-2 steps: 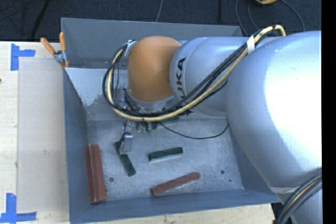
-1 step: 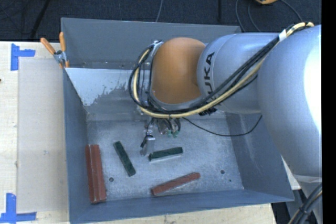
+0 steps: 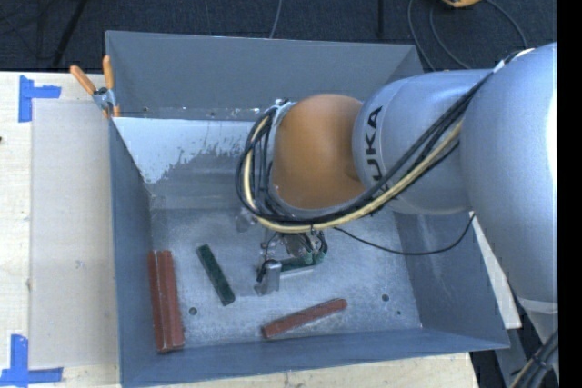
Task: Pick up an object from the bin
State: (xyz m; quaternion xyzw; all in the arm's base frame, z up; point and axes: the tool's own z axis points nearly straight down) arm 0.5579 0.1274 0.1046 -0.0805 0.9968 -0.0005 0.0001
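Arm (image 3: pixel 455 150): a thick silver-grey robot arm came in over the bin's right edge and bent down toward the middle of the floor. It covered much of the bin's right half.

Bin (image 3: pixel 255 59): a grey metal bin with sloping walls and a flat, speckled floor. Four loose things lay on the floor, all toward the near edge, and they were apart from one another.

Cover (image 3: pixel 314 150): a rounded orange cover sat on the arm's wrist, above the middle of the bin.

Cables (image 3: pixel 250 168): a bundle of black and yellow cables looped round the cover's left side and ran back along the arm.

Left bar (image 3: pixel 165 300): a long reddish-brown bar lay close along the foot of the left wall, running down to the near left corner.

Front bar (image 3: pixel 305 319): a second reddish-brown bar, thinner, lay close to the near edge, about midway along it, tilted up a little at its right end.

Strip (image 3: pixel 216 274): a short dark green strip lay slantwise on the floor between the left bar and the gripper, nearer the gripper.

Gripper (image 3: pixel 268 279): it hung low under the cover, over the floor just right of the strip and above the front bar's left end. Whether it was wide or narrow could not be told, and nothing could be seen held in it.
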